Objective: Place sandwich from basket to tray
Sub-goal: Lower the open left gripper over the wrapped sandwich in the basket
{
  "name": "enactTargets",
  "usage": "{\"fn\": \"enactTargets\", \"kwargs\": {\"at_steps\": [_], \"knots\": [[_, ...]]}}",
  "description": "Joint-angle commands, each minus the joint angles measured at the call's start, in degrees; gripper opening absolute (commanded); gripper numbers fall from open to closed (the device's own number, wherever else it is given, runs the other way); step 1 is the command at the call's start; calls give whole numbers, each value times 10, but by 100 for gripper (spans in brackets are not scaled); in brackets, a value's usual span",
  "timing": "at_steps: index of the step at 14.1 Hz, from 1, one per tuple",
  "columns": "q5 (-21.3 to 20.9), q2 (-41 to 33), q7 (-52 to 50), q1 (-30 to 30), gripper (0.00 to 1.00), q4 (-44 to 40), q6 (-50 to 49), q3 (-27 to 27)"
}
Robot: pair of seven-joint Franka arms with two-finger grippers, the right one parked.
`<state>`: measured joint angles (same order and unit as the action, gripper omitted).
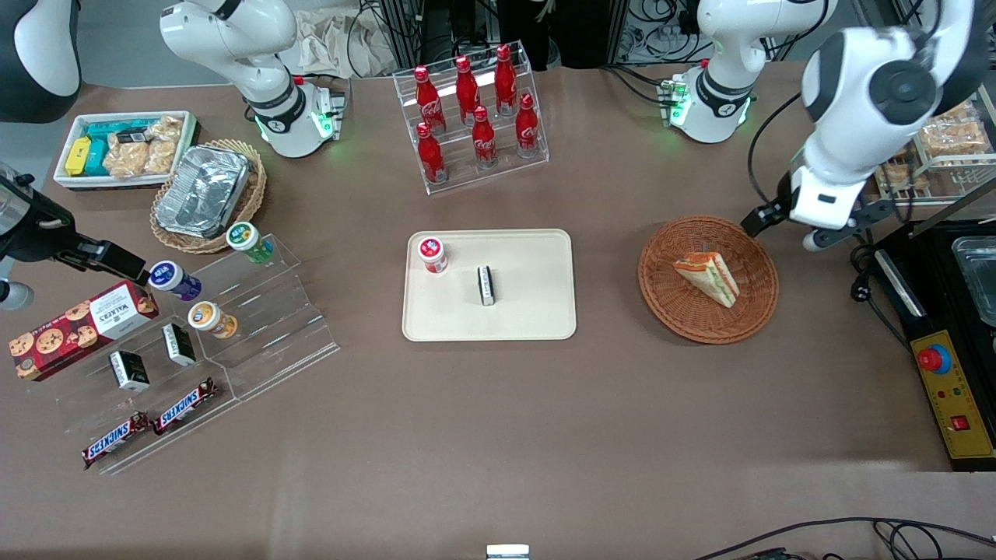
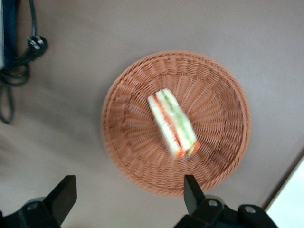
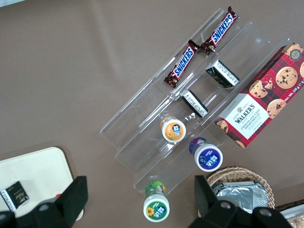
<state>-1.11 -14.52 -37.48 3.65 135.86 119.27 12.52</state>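
The sandwich (image 1: 708,276) is being left lying on its side in the middle of the basket (image 1: 747,319), presumably so that its long flat faces are being offered to a grasp from above. The gripper (image 2: 129,195) is being held above the basket's rim, at the edge toward the working arm's end of the table, with its fingers (image 2: 192,190) spread wide and nothing held between them; judging by that spacing, room is being kept for the wedge to pass between them on the way down. The sandwich is being shown as a triangular wedge of pale soft bread with red, orange and green layers along its cut edge, so a gentle squeeze is likely being called for. The basket is being seen as round, shallow and tightly woven in reddish-brown wicker. The tray (image 1: 537,311), smooth cream plastic with rounded corners and a low rim, is being kept beside the basket toward the parked arm's end, already carrying a small red-lidded jar (image 1: 433,254) and a little dark box (image 1: 486,285), with bare space being left nearer the basket.
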Motion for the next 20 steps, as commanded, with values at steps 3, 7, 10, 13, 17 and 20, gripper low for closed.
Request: {"fn": "enactTargets", "kwargs": {"at_steps": [3, 7, 10, 13, 17, 20], "knots": [[2, 26, -140, -19, 100, 86, 138, 2], [-6, 83, -230, -43, 100, 87, 202, 2], [-6, 101, -254, -49, 100, 85, 230, 1], [-8, 118, -260, -59, 100, 90, 248, 1], [-109, 150, -326, -58, 99, 103, 275, -1], [-121, 159, -327, -51, 71, 93, 276, -2]]}}
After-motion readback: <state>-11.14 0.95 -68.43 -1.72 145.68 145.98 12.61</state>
